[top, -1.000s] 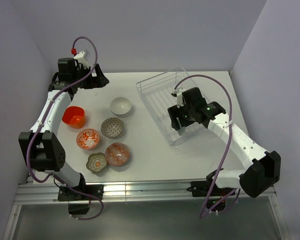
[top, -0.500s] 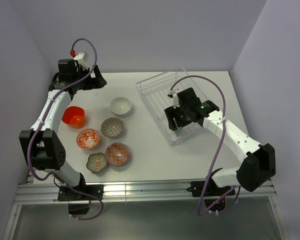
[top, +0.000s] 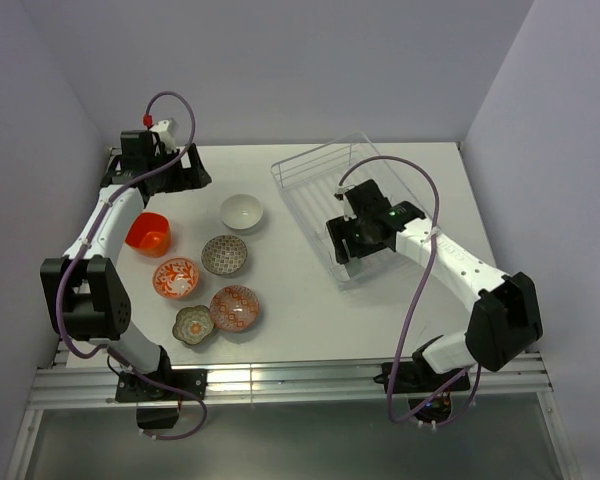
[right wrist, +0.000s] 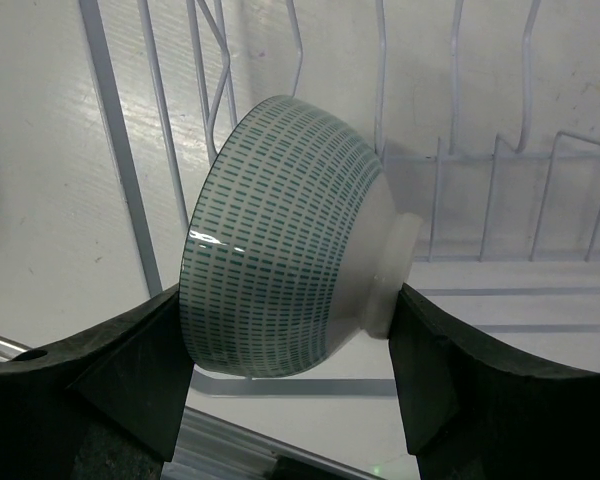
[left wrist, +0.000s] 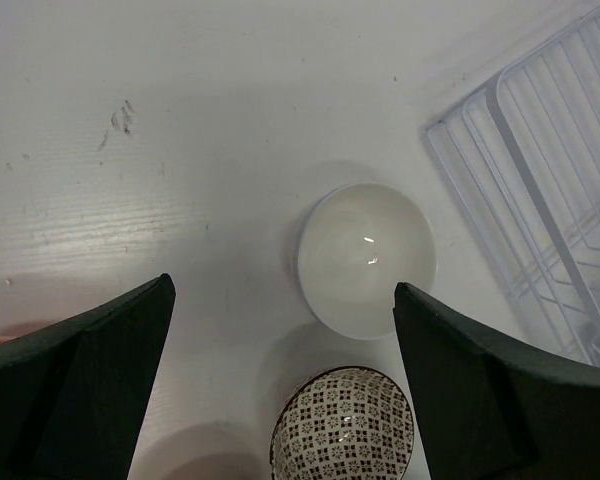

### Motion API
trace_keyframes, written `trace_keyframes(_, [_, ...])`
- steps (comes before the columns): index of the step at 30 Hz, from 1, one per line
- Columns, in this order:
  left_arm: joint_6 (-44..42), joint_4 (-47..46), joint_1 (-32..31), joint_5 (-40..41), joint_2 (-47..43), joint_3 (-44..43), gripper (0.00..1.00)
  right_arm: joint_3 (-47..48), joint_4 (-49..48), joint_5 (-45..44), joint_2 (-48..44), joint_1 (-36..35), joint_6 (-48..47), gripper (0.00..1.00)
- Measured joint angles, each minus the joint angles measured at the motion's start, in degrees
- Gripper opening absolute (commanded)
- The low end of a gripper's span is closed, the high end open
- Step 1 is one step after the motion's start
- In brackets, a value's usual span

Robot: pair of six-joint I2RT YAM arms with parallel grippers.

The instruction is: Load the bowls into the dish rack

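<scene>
My right gripper [top: 358, 245] [right wrist: 290, 330] is shut on the pale teal bowl [right wrist: 280, 240]. It holds the bowl on its side, rim at the left finger and foot at the right finger, over the prongs at the near end of the clear dish rack [top: 310, 180] [right wrist: 450, 150]. The gripper hides most of this bowl in the top view. My left gripper [top: 195, 170] [left wrist: 280, 380] is open and empty, high over the table, behind and left of the white bowl [top: 242, 212] [left wrist: 366, 258] and the grey-patterned bowl [top: 224, 254] [left wrist: 345, 425].
The orange-red bowl [top: 147, 233], orange-white patterned bowl [top: 176, 278], red-pink patterned bowl [top: 234, 307] and olive flower-shaped bowl [top: 193, 324] sit on the table's left half. The rack's corner [left wrist: 550, 170] shows to the right of the white bowl.
My right gripper has moved a little left over the rack's near end with the teal bowl. My left gripper has drawn back slightly to the left.
</scene>
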State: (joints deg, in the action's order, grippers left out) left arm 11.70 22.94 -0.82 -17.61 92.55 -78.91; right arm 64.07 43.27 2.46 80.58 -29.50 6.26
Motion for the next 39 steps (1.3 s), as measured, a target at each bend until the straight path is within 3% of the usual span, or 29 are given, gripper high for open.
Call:
trace_keyframes(4, [0.02,0.35,0.00,0.55,-0.17,0.28,0.97,-0.22,-0.37,-0.09,0.48,0.00,0.81,0.19])
trace_keyframes(9, [0.00,0.48,0.04,0.92,-0.44,0.52,0.97,-0.76,-0.74,-0.50,2.43,0.00,2.16,0.36])
trace_keyframes(10, [0.00,0.52,0.07,0.98,-0.44,0.57,0.97,-0.74,-0.79,-0.52,2.93,0.02,2.58,0.49])
trace_keyframes(21, [-0.07,0.59,0.20,0.98,-0.48,0.57,0.99,-0.81,0.15,2.75,3.28,0.00,2.32,0.98])
trace_keyframes(32, [-2.73,3.06,0.28,0.09,-3.72,0.57,0.99,0.79,1.77,5.64,0.13,0.83,0.15,1.00])
trace_keyframes(39, [-12.39,7.17,3.37,-11.32,-11.52,2.75,0.95,6.69,0.70,6.43,-4.87,5.99,-2.84,1.00])
